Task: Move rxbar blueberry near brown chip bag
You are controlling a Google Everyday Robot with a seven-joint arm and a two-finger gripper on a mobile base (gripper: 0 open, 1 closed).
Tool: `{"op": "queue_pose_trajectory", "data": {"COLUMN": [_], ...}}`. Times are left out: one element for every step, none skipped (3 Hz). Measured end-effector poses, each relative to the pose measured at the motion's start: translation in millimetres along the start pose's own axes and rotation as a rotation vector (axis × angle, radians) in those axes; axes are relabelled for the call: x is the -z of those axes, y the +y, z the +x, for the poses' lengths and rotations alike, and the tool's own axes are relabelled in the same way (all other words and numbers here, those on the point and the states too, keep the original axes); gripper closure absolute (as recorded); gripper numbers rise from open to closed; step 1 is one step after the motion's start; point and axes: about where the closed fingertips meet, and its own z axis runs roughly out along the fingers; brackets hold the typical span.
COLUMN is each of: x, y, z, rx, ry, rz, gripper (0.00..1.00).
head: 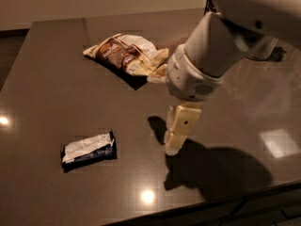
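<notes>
rxbar blueberry [88, 150] not yet in the grasp: line up across its narrow width

Measured from the brown chip bag [124, 54], the bar lies well apart, toward the near edge of the worktop [56, 88] and a little to the camera-left. The gripper [174, 145] hangs over the worktop on the near side of that bag too, but off to the camera-right. It points down, is clear of both items and carries nothing. The jaws stand fully open.

The step in hand looks to be the reach for the bar. To do it well, the gripper should travel across to a spot directly above the bar's middle. The wrist then turns so the jaws close over the short width, not along the length. The wrapper is thin and lies flat on a hard, glossy top, so the descent likely needs to go right down to the surface. A shallow pinch would probably slide off or push the bar away.

The bar's long axis runs across the view, nearly parallel to the near edge. Its camera-right end is tipped slightly toward the bag. The white panel runs along the far side for nearly the bar's full length, and the dark navy shows at the camera-right end and along the near side
</notes>
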Motion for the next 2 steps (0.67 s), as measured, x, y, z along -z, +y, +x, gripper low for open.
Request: {"op": "queue_pose_trajectory", "data": {"x": [-24.7, -52.3], "y": [-8.6, -19.8], "z": [-35.7, -55.0], "rx": [0.063, 0.084], "ry": [-0.006, 0.004], "rz": [-0.030, -0.083], "gripper": [0.00, 0.00]}}
